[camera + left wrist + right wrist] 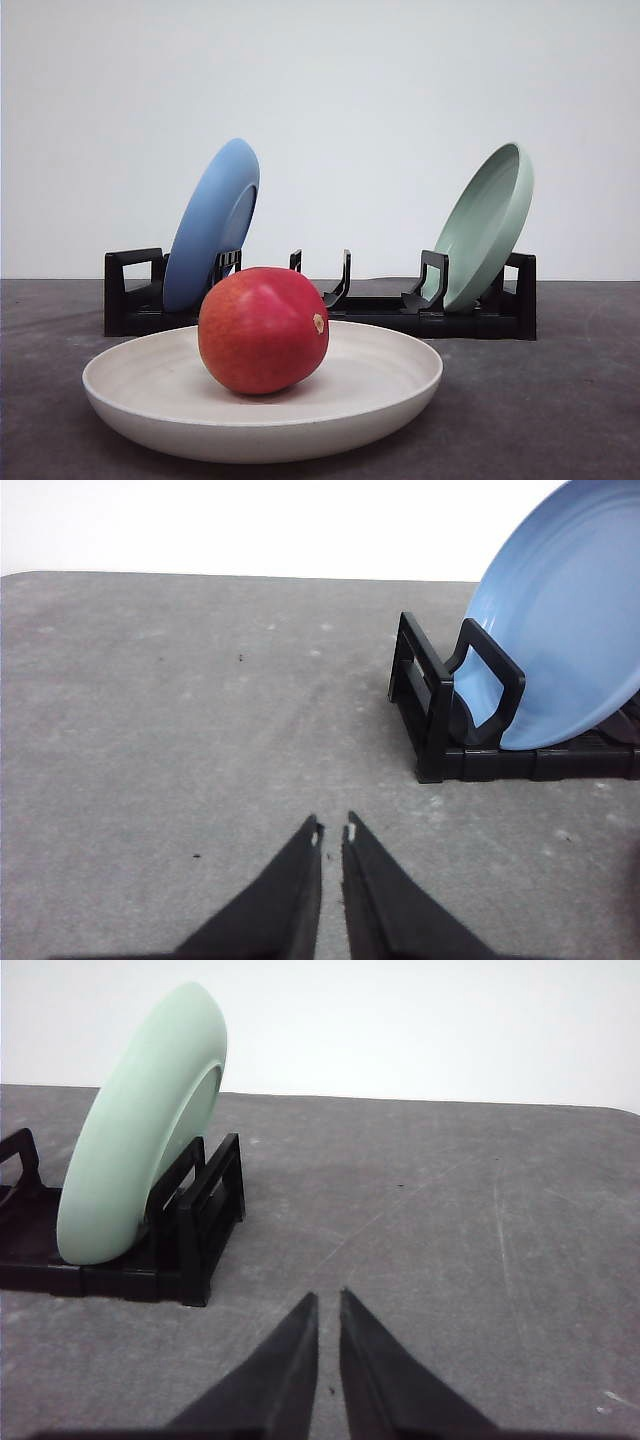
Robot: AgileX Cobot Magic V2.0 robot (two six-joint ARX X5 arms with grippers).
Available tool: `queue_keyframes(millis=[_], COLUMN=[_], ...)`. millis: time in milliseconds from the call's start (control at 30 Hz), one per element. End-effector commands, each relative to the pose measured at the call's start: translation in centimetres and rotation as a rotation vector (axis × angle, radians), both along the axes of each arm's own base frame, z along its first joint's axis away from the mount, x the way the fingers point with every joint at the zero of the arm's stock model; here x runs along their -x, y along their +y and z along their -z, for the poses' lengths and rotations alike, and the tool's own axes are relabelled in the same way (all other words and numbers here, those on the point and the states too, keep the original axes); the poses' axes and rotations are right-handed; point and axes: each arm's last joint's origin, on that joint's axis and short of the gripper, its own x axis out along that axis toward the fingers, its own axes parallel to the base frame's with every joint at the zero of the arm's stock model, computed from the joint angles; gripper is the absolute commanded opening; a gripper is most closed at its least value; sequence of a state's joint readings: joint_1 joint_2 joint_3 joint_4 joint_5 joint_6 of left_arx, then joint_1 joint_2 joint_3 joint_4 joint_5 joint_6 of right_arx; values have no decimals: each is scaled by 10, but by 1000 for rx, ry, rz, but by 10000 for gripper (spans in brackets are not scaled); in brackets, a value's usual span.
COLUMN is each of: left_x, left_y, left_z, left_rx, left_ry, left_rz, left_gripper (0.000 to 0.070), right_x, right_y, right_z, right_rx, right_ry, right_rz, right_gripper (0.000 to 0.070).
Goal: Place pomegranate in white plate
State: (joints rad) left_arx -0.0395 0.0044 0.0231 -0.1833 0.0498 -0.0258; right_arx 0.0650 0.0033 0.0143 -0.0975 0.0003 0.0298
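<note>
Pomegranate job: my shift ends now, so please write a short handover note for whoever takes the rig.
Left gripper: shut, empty, over bare table near the blue plate.
Right gripper: shut, empty, near the green plate.
Pomegranate sits in the white plate at the front; both coloured plates stand in the black rack behind.
Done: fruit is placed.
Left: nothing apparent; just confirm.
</note>
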Motion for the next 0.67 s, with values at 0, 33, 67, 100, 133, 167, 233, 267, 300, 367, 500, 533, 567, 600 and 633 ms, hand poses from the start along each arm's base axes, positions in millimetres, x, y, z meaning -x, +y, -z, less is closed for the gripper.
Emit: queue_keyframes(millis=[0, 33, 67, 100, 133, 167, 233, 267, 300, 367, 500, 533, 567, 600, 633], left_x=[0, 0, 0, 0, 0, 0, 0, 0, 0, 0, 0, 0, 0, 0, 0], left_y=[0, 0, 0, 0, 0, 0, 0, 0, 0, 0, 0, 0, 0, 0, 0], left_z=[4, 4, 4, 4, 4, 4, 4, 4, 4, 4, 4, 4, 4, 4, 4], left_rx=[-9, -9, -9, -9, -9, -9, -9, -9, -9, -9, -9, -9, -9, -9, -9], left_ry=[13, 13, 13, 13, 13, 13, 13, 13, 13, 13, 13, 13, 13, 13, 13], left_rz=[-4, -4, -4, -4, -4, -4, -4, -4, -4, -4, -4, -4, -4, -4, -4], left_gripper=[16, 16, 16, 16, 16, 16, 16, 16, 16, 16, 16, 16, 16, 16, 16], right_x=[0, 0, 0, 0, 0, 0, 0, 0, 0, 0, 0, 0, 0, 0, 0], right_y=[0, 0, 0, 0, 0, 0, 0, 0, 0, 0, 0, 0, 0, 0, 0], right_z=[1, 1, 1, 1, 1, 1, 1, 1, 1, 1, 1, 1, 1, 1, 1], right_rx=[-8, -8, -8, -8, -8, -8, -8, -8, -8, -8, -8, -8, -8, -8, -8], right_ry=[-4, -4, -4, -4, -4, -4, -4, -4, -4, -4, -4, -4, -4, -4, -4], right_rz=[1, 1, 1, 1, 1, 1, 0, 0, 1, 0, 0, 0, 0, 0, 1], right_gripper=[34, 34, 34, 34, 34, 34, 34, 34, 34, 34, 34, 34, 34, 34, 34])
